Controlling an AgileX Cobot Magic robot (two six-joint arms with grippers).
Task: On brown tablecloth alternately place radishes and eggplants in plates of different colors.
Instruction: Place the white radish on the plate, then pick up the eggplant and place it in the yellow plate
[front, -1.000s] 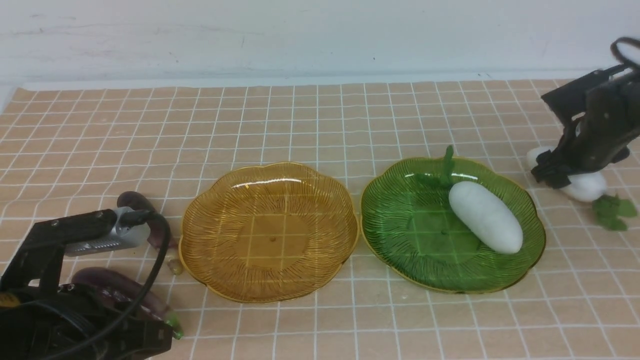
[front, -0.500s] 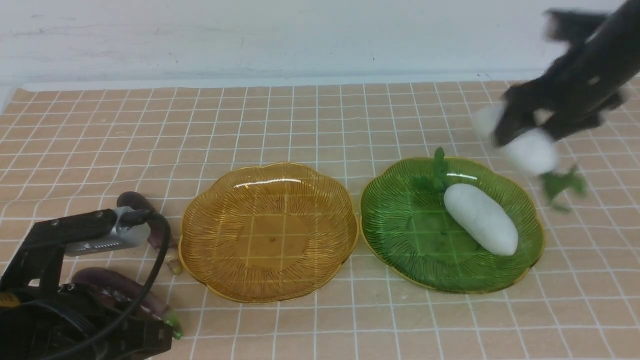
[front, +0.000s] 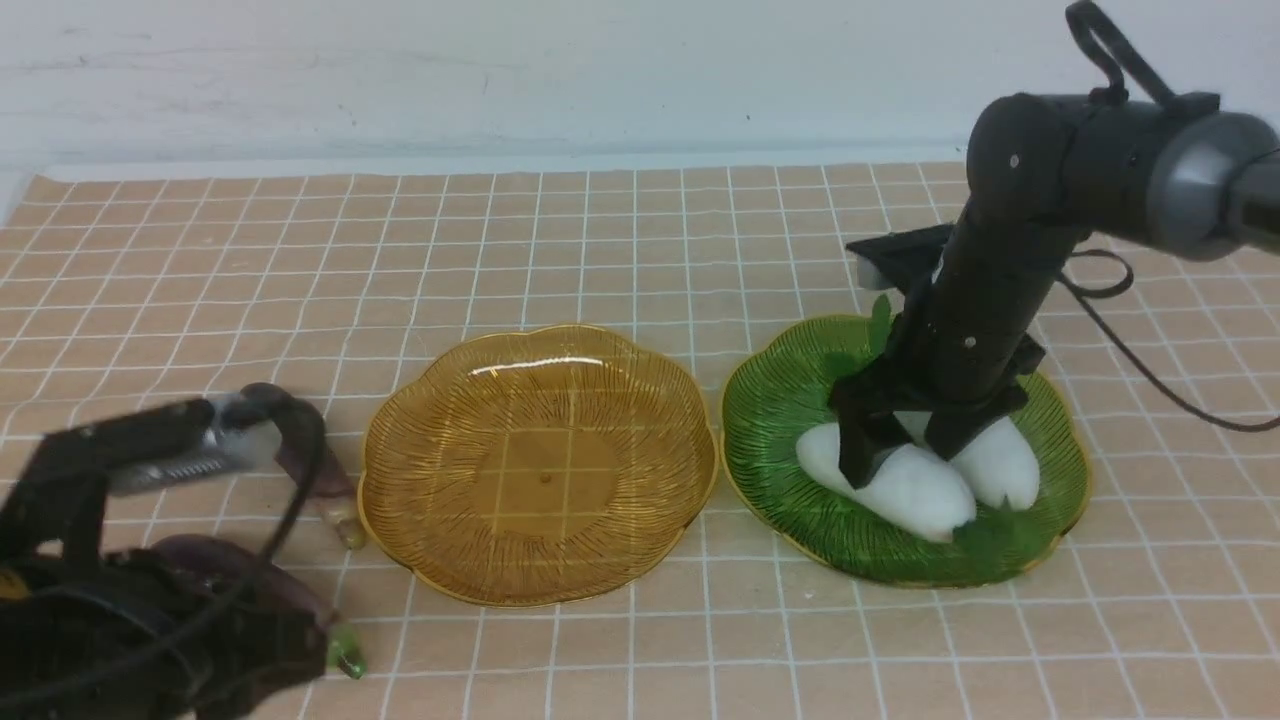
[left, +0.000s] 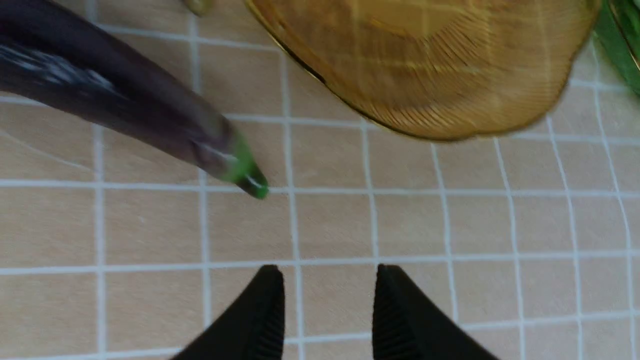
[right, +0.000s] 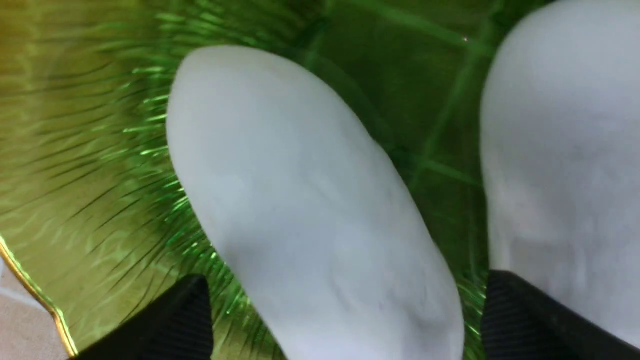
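On the brown tablecloth (front: 600, 240) stand an amber plate (front: 450, 420), which is empty, and a green plate (front: 780, 420). Two white radishes (front: 915, 490) (front: 1000, 470) lie side by side in the green plate. My right gripper (front: 900, 455) stands over the nearer radish (right: 310, 200), open, with its fingers either side of it and gaps showing. Two purple eggplants (front: 310, 465) (front: 200, 555) lie on the cloth left of the amber plate. My left gripper (left: 327, 272) is open and empty, low over the cloth by the green-capped eggplant (left: 125, 110).
A white wall runs along the cloth's far edge. The right arm's cable (front: 1150, 380) hangs over the cloth right of the green plate. The left arm's camera and cable (front: 200, 445) hide part of both eggplants.
My right gripper lifted the second radish from the cloth right of the green plate, carried it into that plate beside the first and opened. The left arm shifted slightly.
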